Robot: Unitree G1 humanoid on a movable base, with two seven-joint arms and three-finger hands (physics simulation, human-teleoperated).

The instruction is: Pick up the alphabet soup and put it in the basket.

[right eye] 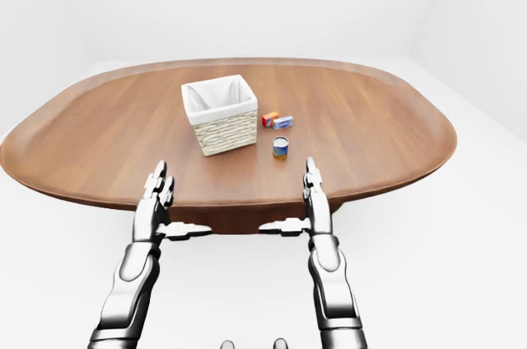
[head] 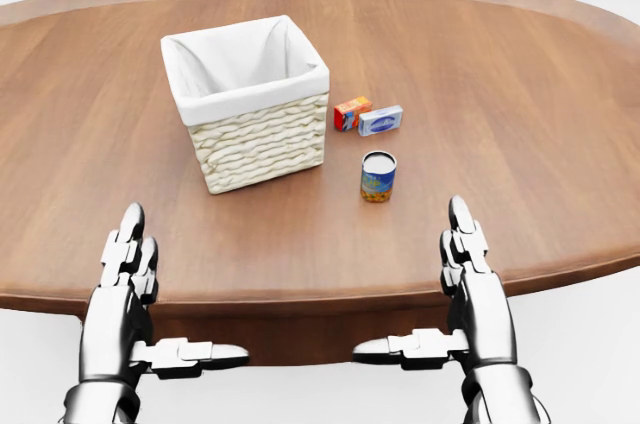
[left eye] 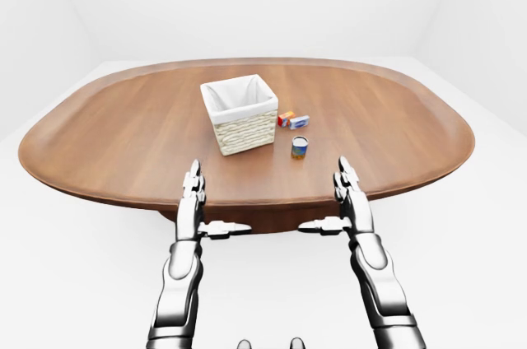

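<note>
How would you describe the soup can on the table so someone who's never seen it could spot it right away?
Find the white-lined wicker basket near the middle of the oval wooden table. In the head view, two small boxes, one orange and one blue and white, lie to its right. Below them stands the alphabet soup, alone: the only upright cylinder, blue-labelled with a pale lid.

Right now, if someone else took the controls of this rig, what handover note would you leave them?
Left hand: open, empty, at the table's near edge.
Right hand: open, empty, at the near edge, closest to the can.
Alphabet soup can: upright on the table, just right of the basket in the head view, untouched.
Basket: upright, white liner, nothing visible inside.
Two small boxes lie beyond the can.
Done: nothing yet. Left: grasp the can, probably with the right hand, lift, place in basket.
</note>
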